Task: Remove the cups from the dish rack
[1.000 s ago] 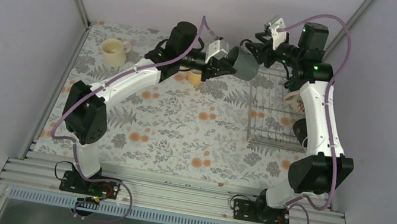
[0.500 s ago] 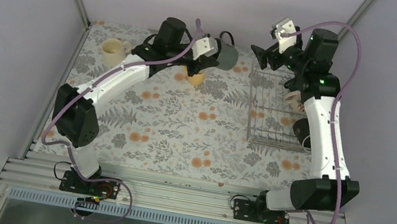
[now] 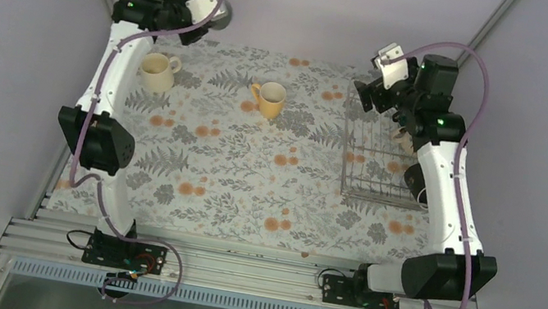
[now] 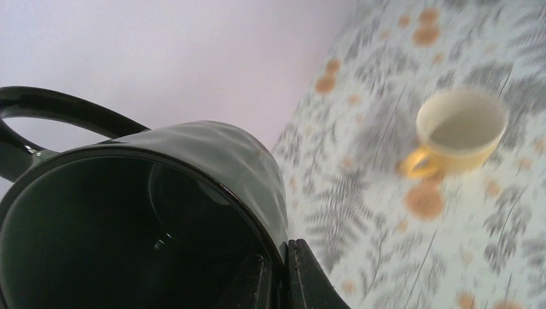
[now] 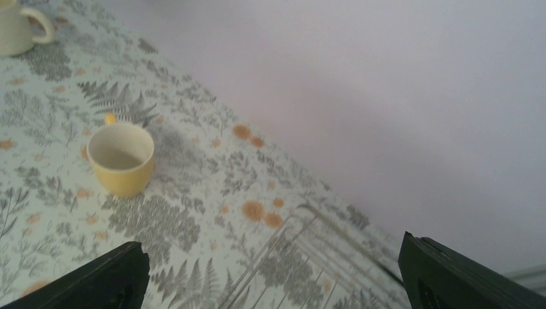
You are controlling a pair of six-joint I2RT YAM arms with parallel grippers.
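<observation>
The dish rack [image 3: 364,194] sits at the right; the left gripper [image 3: 203,17] clamps the dark mug [image 4: 219,161] by its rim, high over the far-left corner; best lowered upright, clear of the cream cup [image 3: 155,71]; the right gripper [image 3: 362,94] gapes empty.

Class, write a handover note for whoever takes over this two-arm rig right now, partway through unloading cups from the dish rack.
Left gripper: shut on a dark mug, held aloft near the far-left corner.
Right gripper: open, empty, above the dish rack, far end.
Done: cream mug and yellow mug stand on the table.
Remaining: set the dark mug down; then clear the rack, where the right arm partly hides what look like a pale cup and a dark cup.
</observation>
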